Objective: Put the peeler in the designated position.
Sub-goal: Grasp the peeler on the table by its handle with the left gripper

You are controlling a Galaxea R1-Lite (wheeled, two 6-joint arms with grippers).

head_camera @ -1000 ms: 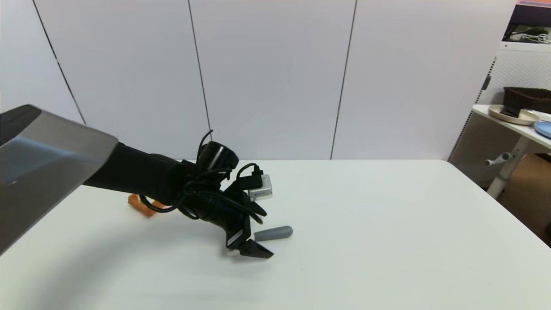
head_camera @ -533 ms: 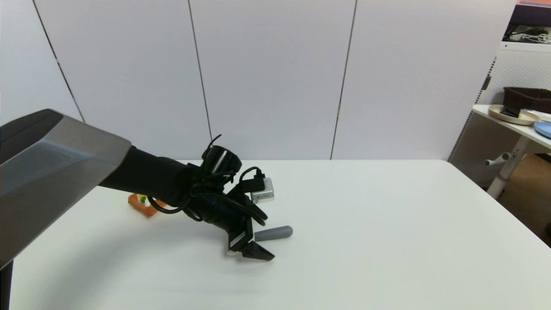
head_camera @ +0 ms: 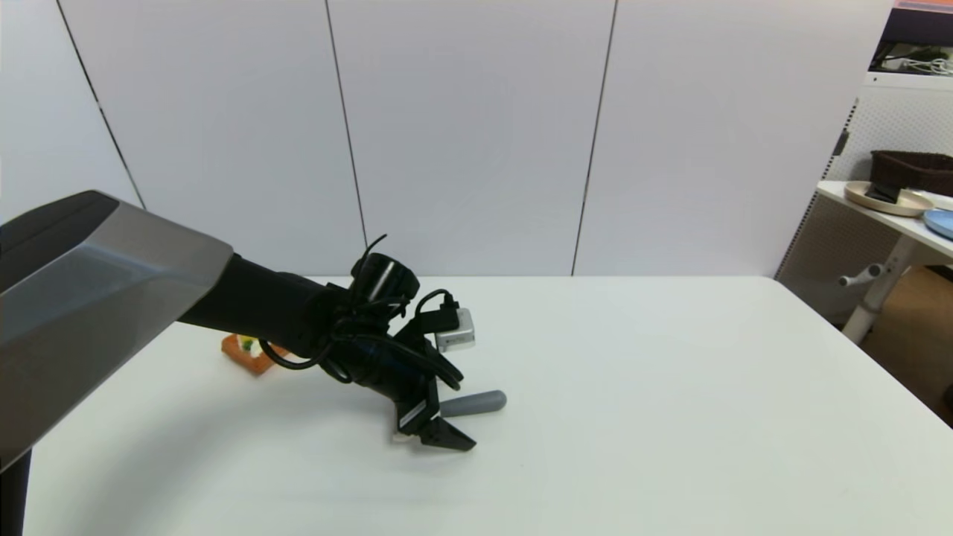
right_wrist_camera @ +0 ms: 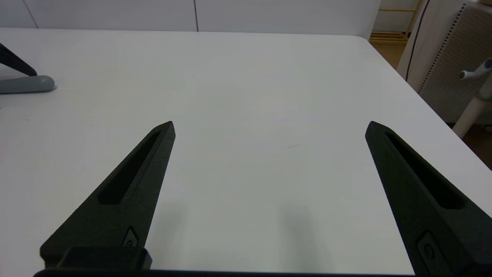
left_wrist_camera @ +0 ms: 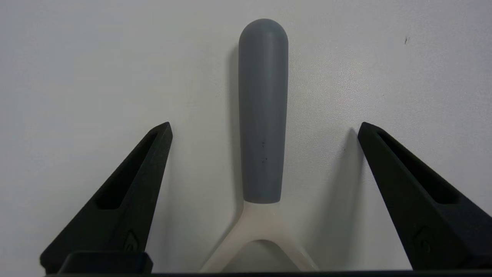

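The peeler [head_camera: 473, 403] lies flat on the white table [head_camera: 633, 387], its grey handle pointing right. In the left wrist view the grey handle [left_wrist_camera: 263, 115] runs up the middle, and the cream forked head [left_wrist_camera: 258, 231] sits close to the camera. My left gripper [head_camera: 465, 414] is low over it and open. Its two black fingers [left_wrist_camera: 153, 161] stand on either side of the handle with a clear gap, touching nothing. The designated position has no mark of its own on the plain tabletop. My right gripper [right_wrist_camera: 269, 125] hovers open and empty over the table's right part, outside the head view.
An orange toy toast [head_camera: 246, 351] lies at the back left, partly behind my left arm. The right wrist view catches the peeler handle [right_wrist_camera: 27, 84] far off. A side table [head_camera: 886, 197] with dishes stands off the right edge.
My left arm's upper part has shifted right and slightly down and the gripper has edged slightly right. The peeler has stayed where it lay.
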